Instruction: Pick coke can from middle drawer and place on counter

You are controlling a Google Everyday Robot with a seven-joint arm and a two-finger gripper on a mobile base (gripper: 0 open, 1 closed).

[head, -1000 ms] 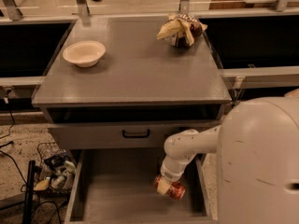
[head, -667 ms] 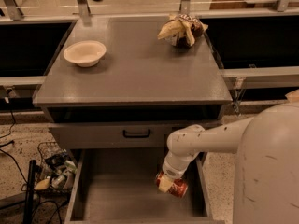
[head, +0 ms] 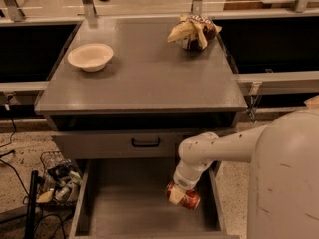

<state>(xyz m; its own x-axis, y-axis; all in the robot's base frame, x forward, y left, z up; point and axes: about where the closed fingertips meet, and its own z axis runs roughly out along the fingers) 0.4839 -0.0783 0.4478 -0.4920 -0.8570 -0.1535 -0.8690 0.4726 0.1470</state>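
The coke can (head: 189,200) is red with silver ends and lies tilted on its side at the right of the open middle drawer (head: 124,203), close to the drawer's right wall. My gripper (head: 177,195) reaches down into the drawer from the right on a white arm and is shut on the can's left end; a cream fingertip (head: 174,197) covers part of the can. The grey counter (head: 149,78) lies above the drawer.
A cream bowl (head: 90,57) sits at the counter's left and a brown-and-yellow snack bag (head: 194,31) at its back right. A shut drawer front with a black handle (head: 145,143) is above the open drawer. A wire basket of clutter (head: 60,180) stands on the floor at left. My white body (head: 289,178) fills the right.
The arm's upper part has shifted and my body fills less of the right side. The gripper stays at the can, which has hardly moved.
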